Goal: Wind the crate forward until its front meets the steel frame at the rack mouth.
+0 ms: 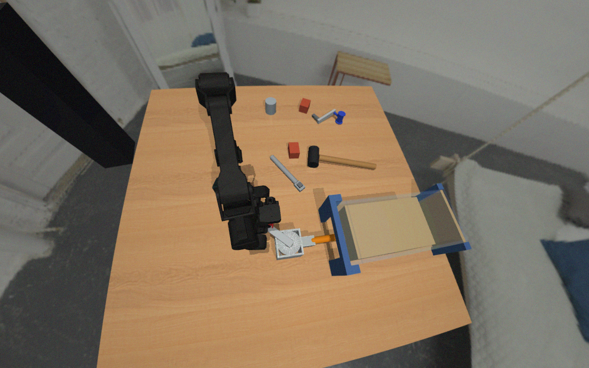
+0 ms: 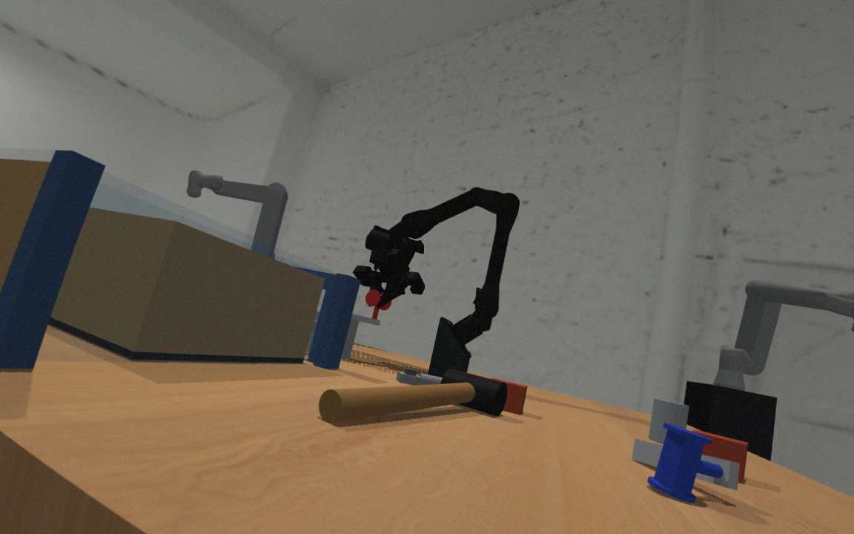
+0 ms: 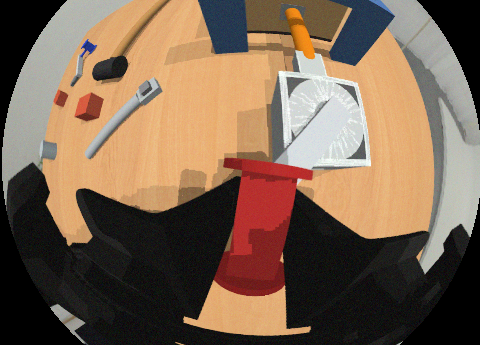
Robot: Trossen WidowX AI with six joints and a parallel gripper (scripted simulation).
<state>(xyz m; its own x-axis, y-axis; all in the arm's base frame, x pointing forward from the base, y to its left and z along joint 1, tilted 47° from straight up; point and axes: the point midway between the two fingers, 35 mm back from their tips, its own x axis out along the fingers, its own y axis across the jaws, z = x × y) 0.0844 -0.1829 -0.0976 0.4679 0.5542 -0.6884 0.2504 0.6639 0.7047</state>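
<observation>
Beside the winch [image 1: 292, 245] [image 3: 327, 120], the jaws [image 1: 270, 225] [image 2: 379, 302] are partly closed, clamped on the red grip [image 1: 271, 225] [image 2: 373, 298] [image 3: 265, 210]; the orange strap [image 1: 322, 239] [image 3: 300, 34] runs from the winch toward the crate [image 1: 390, 226] [image 2: 218, 292] [image 3: 267, 12].

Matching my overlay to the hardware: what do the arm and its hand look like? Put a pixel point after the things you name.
The arm [image 1: 223, 137] [image 2: 497, 252] is matte black with chunky, angular joint housings and slimmer links. The hand [image 2: 380, 302] [image 3: 262, 187] is black too, its two broad fingers tapering towards the tips.

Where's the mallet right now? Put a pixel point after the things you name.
In the top view, the mallet [image 1: 313, 157] [image 2: 472, 391] [image 3: 110, 68] lies beyond the blue-framed rack [image 1: 338, 228] [image 2: 338, 322] [image 3: 223, 25], its black head just right of the nearer red cube [image 1: 293, 150] [image 2: 515, 397] [image 3: 89, 107].
</observation>
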